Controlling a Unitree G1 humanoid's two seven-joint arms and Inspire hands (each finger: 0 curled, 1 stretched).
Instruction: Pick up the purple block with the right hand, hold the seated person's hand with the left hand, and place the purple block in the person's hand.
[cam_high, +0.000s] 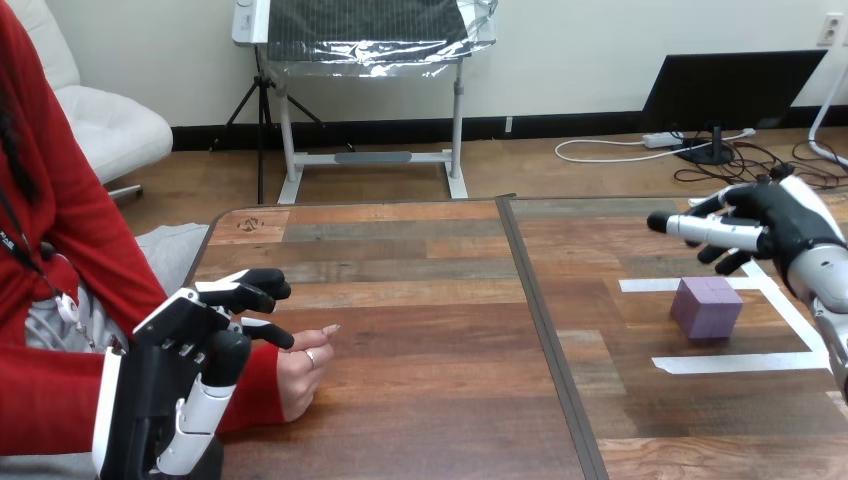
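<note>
Tape strips in white mark out a box on the right half of the wooden table, and the purple block sits inside that box, flat on the wood and with nothing touching it. The robot's right hand hangs in the air above and just behind the block, clear of it. Its fingers reach out nearly straight toward the middle of the table, spread loosely, and hold nothing.

Over on the left side, the person's hand rests on the table with its fingers loosely curled, and a red sleeve covers the wrist. The robot's left hand stands right at that wrist, its white-shelled back turned to the left. Its fingers stretch out relaxed above the person's hand, not wrapped round it. The lowest fingertip seems to lie over the cuff where sleeve meets hand, though from this angle I cannot tell whether it actually touches. The two robot hands are well apart, with the table's centre seam between them.
</note>
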